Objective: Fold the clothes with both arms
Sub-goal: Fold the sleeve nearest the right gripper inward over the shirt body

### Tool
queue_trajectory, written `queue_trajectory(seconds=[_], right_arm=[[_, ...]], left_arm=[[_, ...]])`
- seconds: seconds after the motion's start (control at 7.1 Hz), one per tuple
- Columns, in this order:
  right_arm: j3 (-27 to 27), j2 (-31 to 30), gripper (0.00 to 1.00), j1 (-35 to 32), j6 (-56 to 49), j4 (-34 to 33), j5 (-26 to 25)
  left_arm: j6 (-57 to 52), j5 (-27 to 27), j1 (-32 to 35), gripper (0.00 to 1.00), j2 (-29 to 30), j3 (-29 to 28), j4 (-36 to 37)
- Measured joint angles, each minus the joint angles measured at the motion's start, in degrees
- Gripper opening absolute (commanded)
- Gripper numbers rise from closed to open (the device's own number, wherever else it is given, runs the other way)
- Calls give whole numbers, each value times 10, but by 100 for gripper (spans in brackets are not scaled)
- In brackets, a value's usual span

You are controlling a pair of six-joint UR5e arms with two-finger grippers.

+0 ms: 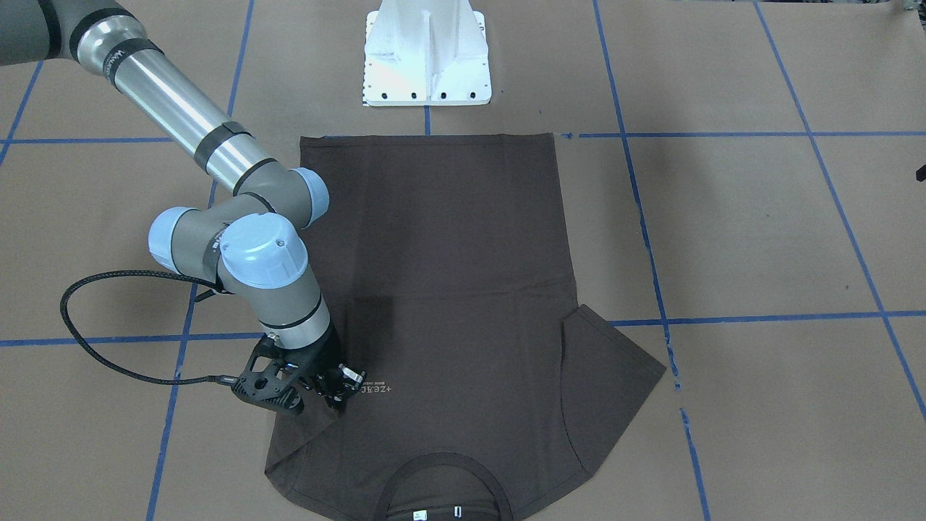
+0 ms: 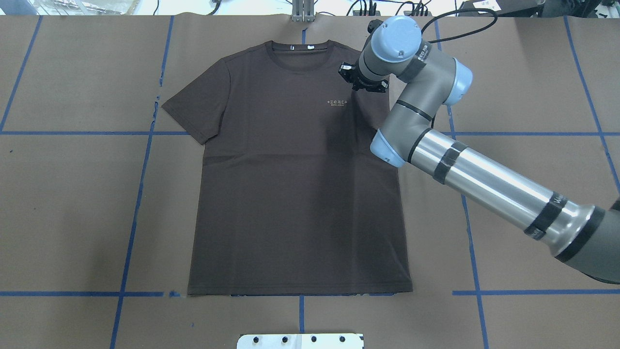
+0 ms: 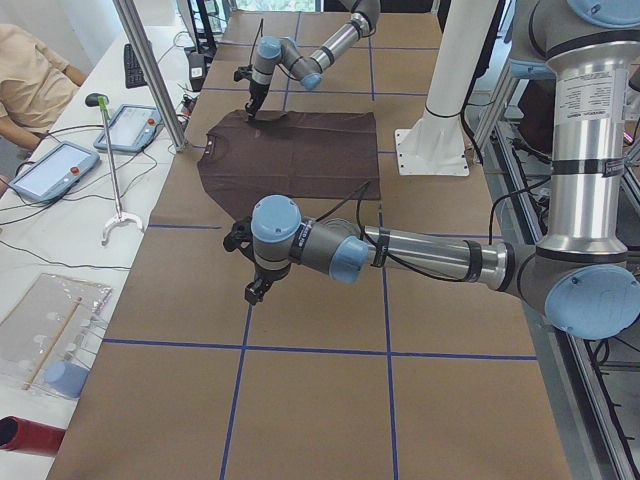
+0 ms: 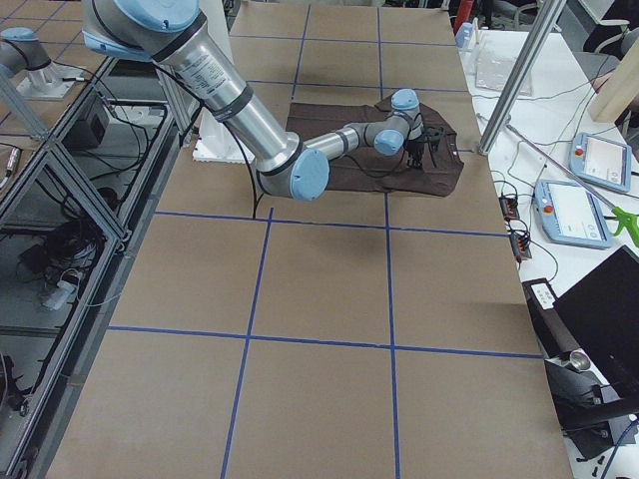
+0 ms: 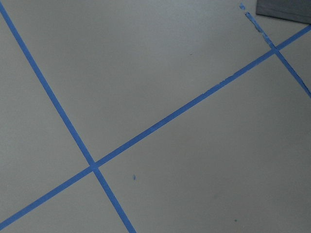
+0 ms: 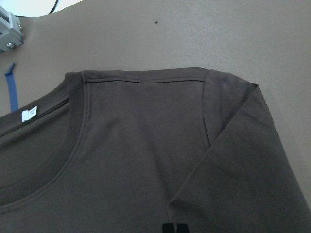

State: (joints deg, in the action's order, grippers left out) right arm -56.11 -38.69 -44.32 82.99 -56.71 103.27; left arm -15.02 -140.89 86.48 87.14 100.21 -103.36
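The dark brown T-shirt [image 2: 290,194] lies flat, front up, with its collar [image 2: 300,53] at the far edge and its hem near the robot. Its pale lettering [image 1: 372,389] shows on the chest. My right gripper [image 2: 361,82] is down on the shirt by its left shoulder and sleeve. In the right wrist view its fingertips [image 6: 169,227] are together on a pinched ridge of fabric, and a white neck tag [image 6: 28,114] shows. My left gripper [image 3: 255,293] hovers over bare paper beside the right sleeve, and I cannot tell if it is open or shut.
Brown paper with blue tape lines [image 2: 145,145] covers the table. The white pedestal base [image 1: 427,58] stands beyond the hem. A metal post [image 3: 150,70], tablets [image 3: 125,128] and a seated person [image 3: 30,75] are on the collar side of the table.
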Motion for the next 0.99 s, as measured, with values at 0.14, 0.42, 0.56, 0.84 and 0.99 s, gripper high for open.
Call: queue_trajectory(seconds=[0.14,0.42,0.56,0.84,0.99], right_arm=[[16,13,100,3,0,1,-6],[-6,11,100,12,0,2,-9],[-55,-12,100,14,2,1,0],[-200,-107,100,3,4,0,65],[-273,-164,100,-6,4,2,91]], left_arm=[[45,-5,0,100,10,4,-1],[202,-18,-10,98,38,12,-55],[286,-20,-31,98,58,0,-112],[470,-19,-114,98,141,-56,-187],[555,-4,-167,98,194,-93,-198]])
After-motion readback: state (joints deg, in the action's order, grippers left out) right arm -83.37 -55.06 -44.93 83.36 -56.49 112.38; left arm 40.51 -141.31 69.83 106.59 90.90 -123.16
